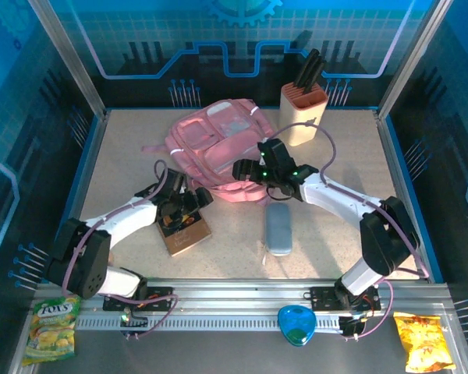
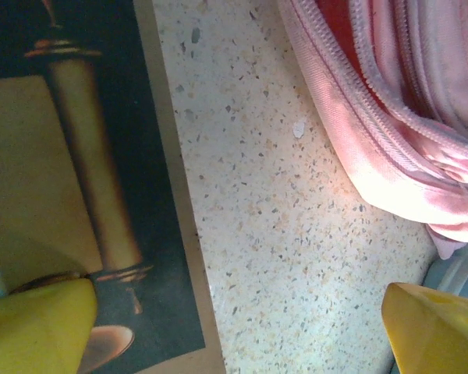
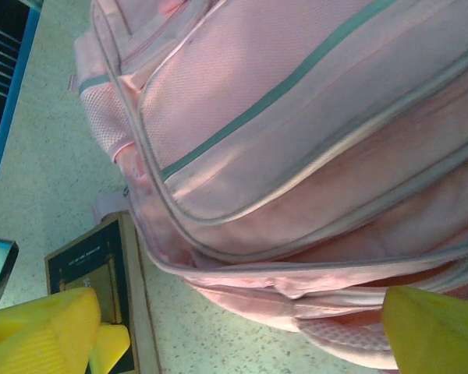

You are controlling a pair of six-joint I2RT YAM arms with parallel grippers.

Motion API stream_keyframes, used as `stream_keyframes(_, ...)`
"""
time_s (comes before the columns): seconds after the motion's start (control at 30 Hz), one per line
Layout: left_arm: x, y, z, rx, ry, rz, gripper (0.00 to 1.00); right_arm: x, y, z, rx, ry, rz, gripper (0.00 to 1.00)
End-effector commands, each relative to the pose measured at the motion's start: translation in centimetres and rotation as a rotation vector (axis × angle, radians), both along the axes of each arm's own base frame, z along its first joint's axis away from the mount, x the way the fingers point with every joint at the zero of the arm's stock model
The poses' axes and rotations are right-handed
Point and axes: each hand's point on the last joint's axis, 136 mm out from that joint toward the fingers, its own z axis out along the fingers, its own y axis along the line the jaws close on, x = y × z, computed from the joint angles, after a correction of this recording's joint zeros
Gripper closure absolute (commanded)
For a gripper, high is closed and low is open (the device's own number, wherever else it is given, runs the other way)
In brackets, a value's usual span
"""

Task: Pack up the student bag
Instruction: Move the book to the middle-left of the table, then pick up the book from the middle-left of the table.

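The left pincer hangs spread wide and empty, low over the far end of a dark book lying flat on the speckled tabletop. From its wrist, one yellow fingertip sits above the book's cover and the other is off to the side by the bag's hem. The right pincer is spread wide too, gripping nothing, its tips at the near edge of the pink backpack. The backpack lies flat at the back middle of the tabletop, front pockets up, a sliver of red showing between its zip edges. A grey-blue pouch lies near the right arm, apart from the book. A knife block stands just to the right of the backpack, beside its back right corner.
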Motion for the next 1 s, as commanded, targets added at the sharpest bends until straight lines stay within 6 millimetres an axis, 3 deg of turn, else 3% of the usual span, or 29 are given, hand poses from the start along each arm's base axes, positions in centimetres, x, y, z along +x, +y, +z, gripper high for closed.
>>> stream_keyframes(0.0, 0.1, 2.2, 2.5, 0.056, -0.044, 0.034, 0.05, -1.2, 3.4, -0.2, -0.024, 0.006, 0.113, 0.1)
stream_keyframes(0.2, -1.6, 7.8, 1.9, 0.106, -0.034, 0.173, 0.05, -3.2, 9.7, -2.5, -0.059, 0.05, 0.3, 0.22)
stream_keyframes(0.4, -3.9, 10.8, 0.0, 0.14, 0.007, 0.272, 0.06, -4.6, 14.2, -5.8, -0.086, 0.127, 0.407, 0.33)
stream_keyframes(0.63, -5.5, 11.6, -1.8, 0.133, 0.044, 0.284, 0.1, -5.8, 16.8, -9.7, -0.12, 0.241, 0.484, 0.51)
stream_keyframes(0.83, -5.6, 11.3, -2.5, 0.116, 0.059, 0.275, 0.17, -6.1, 17.4, -12.2, -0.147, 0.32, 0.492, 0.65)
stream_keyframes(0.97, -5.4, 10.6, -2.6, 0.085, 0.058, 0.24, 0.19, -6.2, 17.3, -13.2, -0.161, 0.34, 0.488, 0.69)
